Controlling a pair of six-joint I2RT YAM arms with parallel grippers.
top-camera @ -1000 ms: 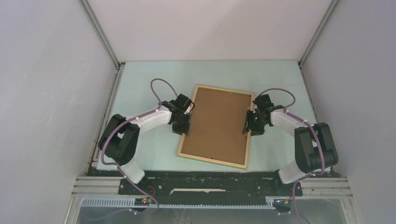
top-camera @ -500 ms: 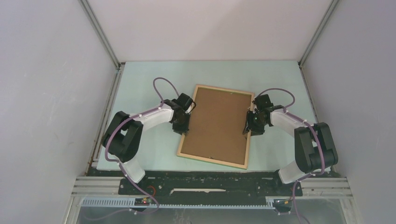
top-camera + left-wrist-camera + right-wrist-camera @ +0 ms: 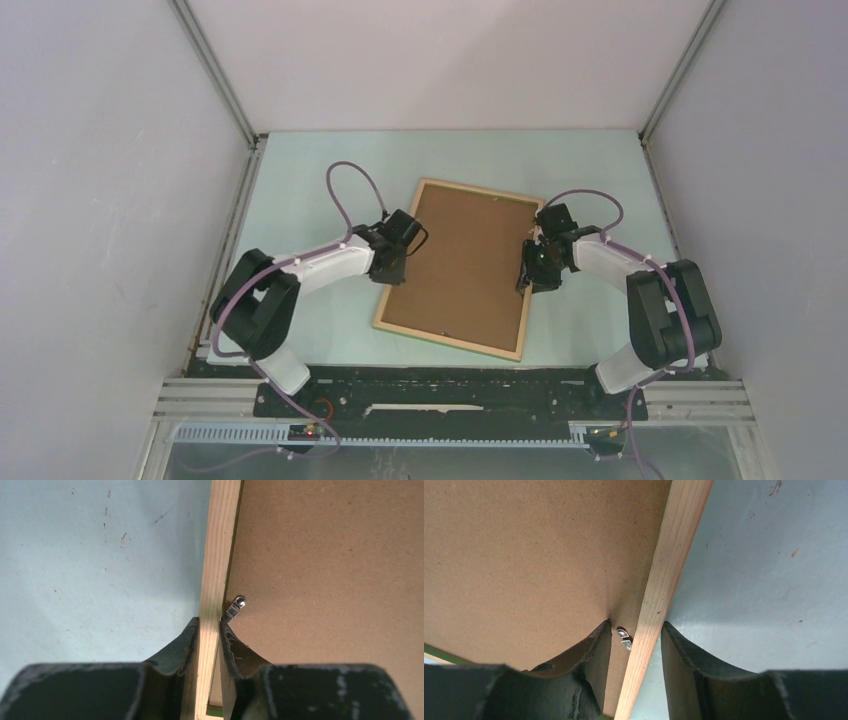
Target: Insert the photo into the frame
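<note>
Steadying frame, brown board upward, on worktop | left fingers clamped on left rail, probably to pin it | right fingers apart, astride right rail

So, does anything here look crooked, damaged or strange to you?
The frame lies askew, turned against the table edges, back side up with a brown board in it. The left tool pinches its left rail; the right tool only straddles the right rail. No photo is visible. No damage shows.
</note>
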